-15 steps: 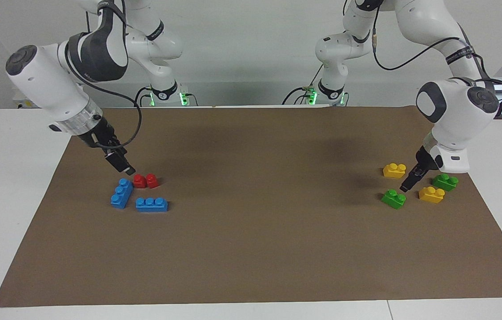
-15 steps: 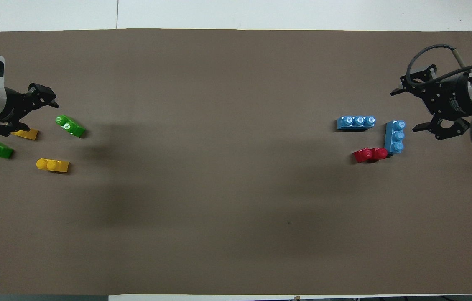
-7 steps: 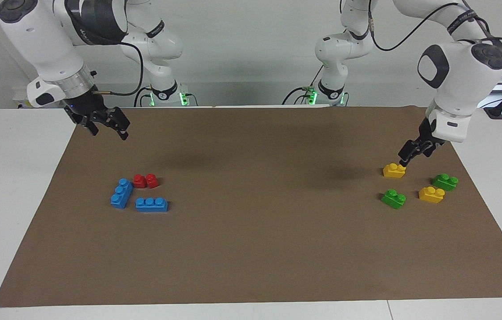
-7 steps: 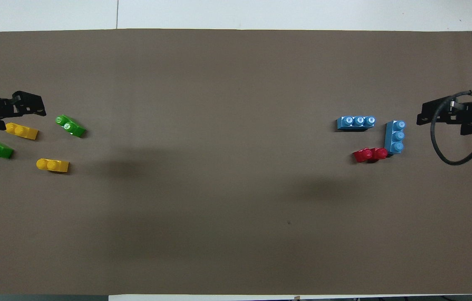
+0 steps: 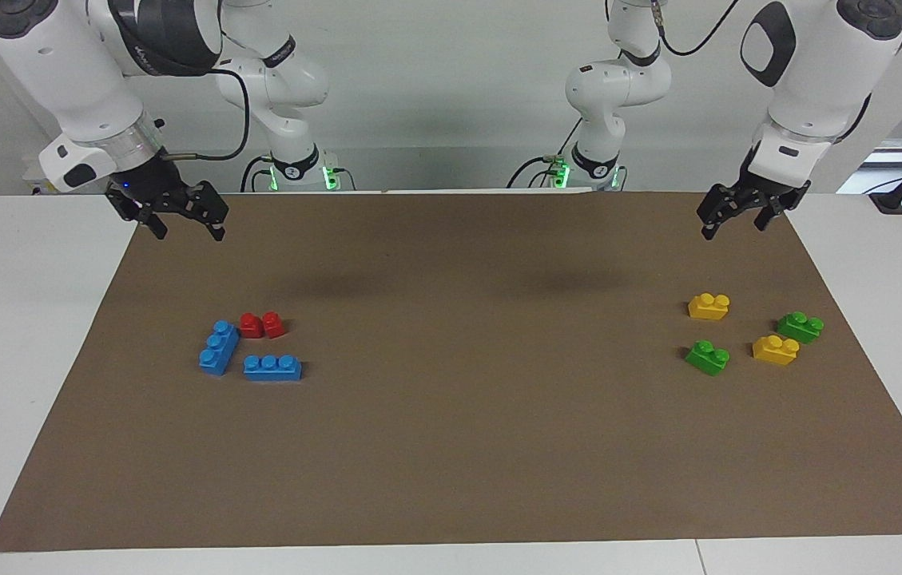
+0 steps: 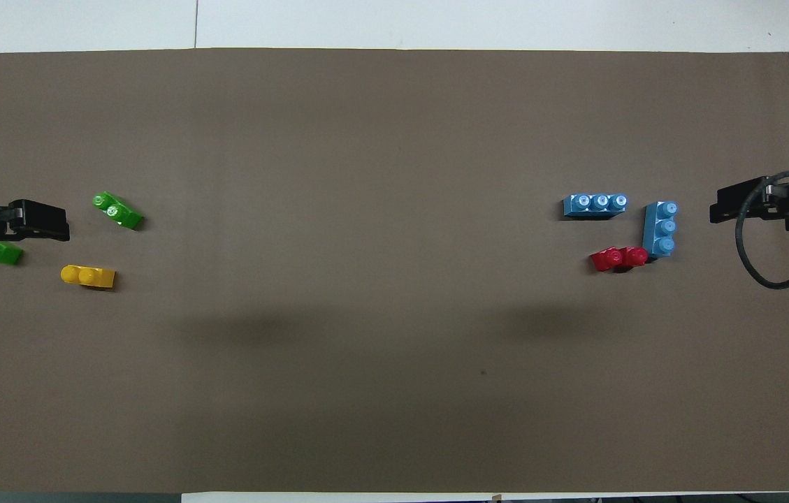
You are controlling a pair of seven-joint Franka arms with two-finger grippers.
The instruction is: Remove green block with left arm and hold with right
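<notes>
The lime-green block [image 5: 708, 357] lies on the brown mat at the left arm's end; it also shows in the overhead view [image 6: 117, 210]. It lies loose, joined to nothing. My left gripper [image 5: 732, 226] is open and empty, raised well above this group of bricks. In the overhead view the left gripper [image 6: 62, 222] covers one yellow brick and part of the darker green brick [image 6: 3, 253]. My right gripper [image 5: 188, 231] is open and empty, raised over the mat's edge at the right arm's end, also seen from overhead [image 6: 714, 208].
Around the lime block lie a darker green brick [image 5: 800, 327] and two yellow bricks [image 5: 709, 306] [image 5: 775, 350]. At the right arm's end lie two blue three-stud bricks [image 5: 218, 347] [image 5: 272, 366] and a red brick [image 5: 262, 325]. The brown mat [image 5: 466, 399] covers the table.
Both grippers have risen farther above the table and drawn back toward the robots. Neither took hold of anything. No brick has moved.
</notes>
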